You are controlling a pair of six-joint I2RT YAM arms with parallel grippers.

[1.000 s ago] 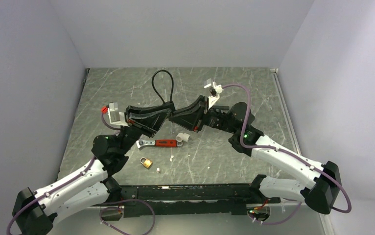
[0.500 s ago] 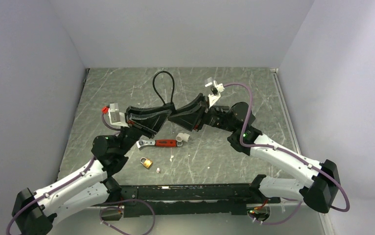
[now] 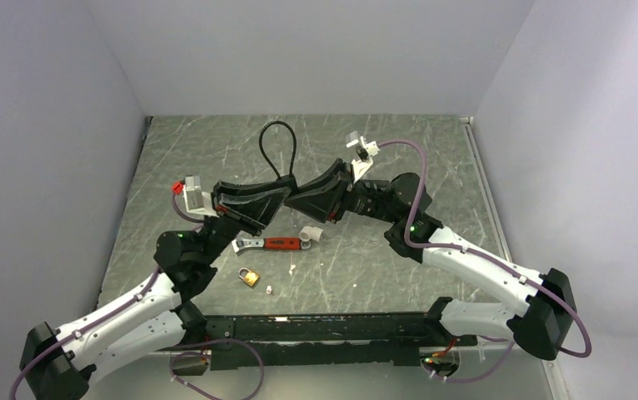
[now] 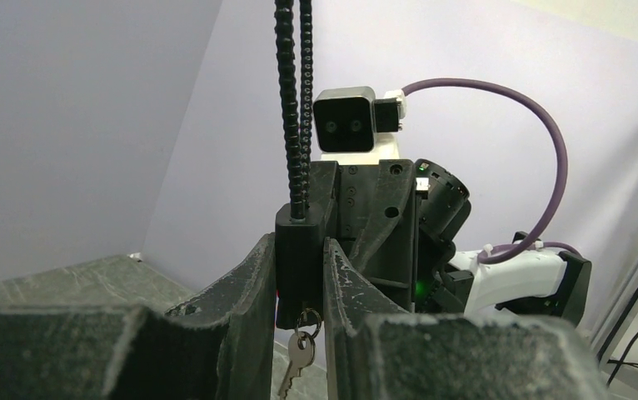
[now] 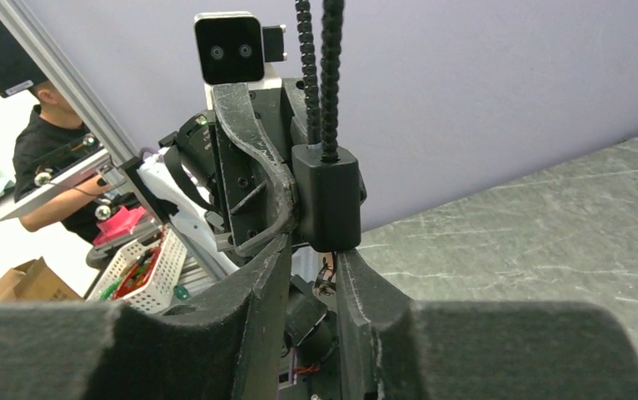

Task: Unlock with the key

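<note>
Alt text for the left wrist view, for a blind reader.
The left gripper clamps a black cable-lock body, its ribbed black cable rising out of frame; a tiny silvery metal key dangles beneath. Behind, the right arm's wrist camera faces it.

My left gripper (image 4: 299, 279) and right gripper (image 5: 311, 275) meet tip to tip above the table (image 3: 382, 267), the cable lock (image 4: 299, 250) in my left one. The key (image 4: 295, 367) hangs under it. The wrench (image 3: 274, 243) lies below, the padlock (image 3: 250, 276) nearer my bases.
</note>
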